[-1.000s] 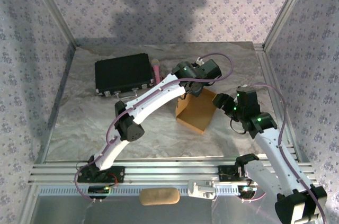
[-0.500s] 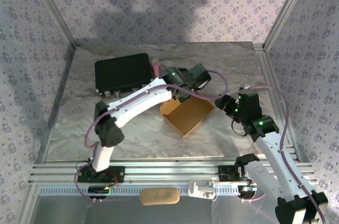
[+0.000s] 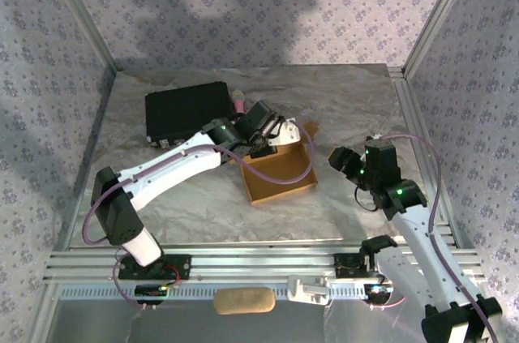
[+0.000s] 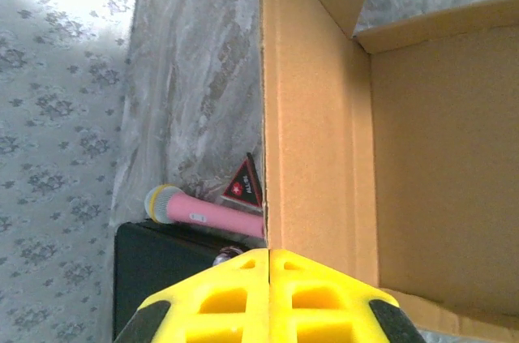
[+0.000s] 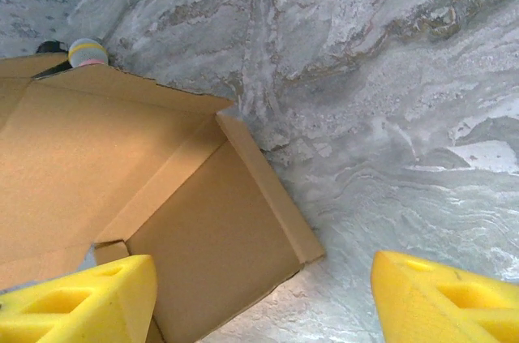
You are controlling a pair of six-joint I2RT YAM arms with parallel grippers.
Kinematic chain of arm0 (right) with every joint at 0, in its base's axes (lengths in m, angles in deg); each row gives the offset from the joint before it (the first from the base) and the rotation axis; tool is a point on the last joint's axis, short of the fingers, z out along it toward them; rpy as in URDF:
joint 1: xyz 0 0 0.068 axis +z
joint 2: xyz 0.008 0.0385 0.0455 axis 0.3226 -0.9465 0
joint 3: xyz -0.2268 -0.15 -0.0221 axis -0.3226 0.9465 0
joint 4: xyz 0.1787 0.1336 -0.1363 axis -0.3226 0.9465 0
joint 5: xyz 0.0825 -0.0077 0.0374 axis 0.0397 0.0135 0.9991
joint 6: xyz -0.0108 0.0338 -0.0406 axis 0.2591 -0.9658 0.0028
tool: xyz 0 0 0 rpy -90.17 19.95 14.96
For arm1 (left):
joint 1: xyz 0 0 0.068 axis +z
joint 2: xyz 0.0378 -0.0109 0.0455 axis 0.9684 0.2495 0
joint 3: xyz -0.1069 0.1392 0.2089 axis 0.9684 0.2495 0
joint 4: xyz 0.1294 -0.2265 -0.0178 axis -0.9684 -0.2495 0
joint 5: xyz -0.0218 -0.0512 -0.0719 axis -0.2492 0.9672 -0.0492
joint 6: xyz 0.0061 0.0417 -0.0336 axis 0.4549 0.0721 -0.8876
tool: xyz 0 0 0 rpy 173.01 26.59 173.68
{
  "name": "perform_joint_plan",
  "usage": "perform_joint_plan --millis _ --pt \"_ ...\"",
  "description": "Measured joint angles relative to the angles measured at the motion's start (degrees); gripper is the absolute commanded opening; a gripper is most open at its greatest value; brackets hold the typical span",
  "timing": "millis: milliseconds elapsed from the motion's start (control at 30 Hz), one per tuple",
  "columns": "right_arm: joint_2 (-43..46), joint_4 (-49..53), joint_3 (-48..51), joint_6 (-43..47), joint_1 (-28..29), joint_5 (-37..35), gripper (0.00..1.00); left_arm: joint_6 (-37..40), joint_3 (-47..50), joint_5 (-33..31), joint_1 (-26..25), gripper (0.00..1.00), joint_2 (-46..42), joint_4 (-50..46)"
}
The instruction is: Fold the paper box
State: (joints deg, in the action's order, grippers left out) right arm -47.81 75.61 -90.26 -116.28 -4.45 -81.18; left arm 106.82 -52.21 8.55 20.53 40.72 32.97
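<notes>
The tan paper box (image 3: 276, 171) lies open side up in the middle of the table, with its side walls raised and a flap at its far right corner. My left gripper (image 3: 272, 134) is at the box's far-left wall. In the left wrist view the box wall (image 4: 316, 116) runs straight into the seam of the left gripper (image 4: 269, 255), whose yellow fingers are shut on its rim. My right gripper (image 3: 334, 156) hovers open just right of the box. Through the right wrist camera, the box corner (image 5: 203, 237) lies between the spread right gripper (image 5: 263, 282) fingers, untouched.
A black case (image 3: 188, 112) sits at the back left, a pink microphone (image 3: 240, 103) against its right end and close behind the box. A small red and black triangle tag (image 4: 243, 185) lies by the microphone (image 4: 207, 212). Patterned walls enclose the table.
The left arm swung left, and the box went with it, from tilted on edge to lying flat, further left. The right gripper stayed put, barely narrowing.
</notes>
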Motion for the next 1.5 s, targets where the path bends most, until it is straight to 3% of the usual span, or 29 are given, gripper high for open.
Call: perform_joint_plan --millis 100,233,400,533,800,867,1033,1233,1400,1500 --pt "0.00 0.00 0.17 0.61 0.04 0.22 0.71 1.60 1.09 1.38 0.17 0.02 -0.04 1.97" --pt "0.00 -0.02 0.17 1.51 0.44 0.37 0.72 2.47 1.16 2.08 0.07 0.35 -0.42 4.55" --pt "-0.87 -0.07 0.17 3.96 0.55 0.42 0.74 1.62 4.07 1.20 -0.96 0.49 -3.28 9.44" --pt "-2.93 -0.04 0.17 7.26 0.55 0.46 0.75 -3.32 5.22 0.28 -2.78 0.73 -8.02 11.56" --pt "-4.39 -1.79 0.17 15.39 0.57 1.49 0.76 -30.18 -2.40 -3.39 -2.67 0.72 -15.41 2.84" --pt "-4.37 -2.75 0.15 17.11 0.66 1.20 0.74 -37.51 -0.15 -3.37 -2.49 0.71 -18.51 0.15" --pt "-2.84 -6.23 0.15 20.98 2.08 -3.43 0.74 -52.41 16.50 -3.32 -2.45 0.72 -27.63 -4.83" --pt "-1.55 -14.73 1.88 29.68 3.45 -5.46 0.78 -58.03 29.73 -0.17 2.08 0.73 -30.38 -6.78" --pt "-5.01 -19.04 3.58 36.50 3.58 -3.58 0.79 -57.16 32.20 5.73 10.69 0.72 -28.24 -1.77" --pt "-9.88 -19.45 2.64 39.32 3.58 -2.34 0.79 -55.12 31.34 8.44 12.87 0.71 -24.22 1.09"
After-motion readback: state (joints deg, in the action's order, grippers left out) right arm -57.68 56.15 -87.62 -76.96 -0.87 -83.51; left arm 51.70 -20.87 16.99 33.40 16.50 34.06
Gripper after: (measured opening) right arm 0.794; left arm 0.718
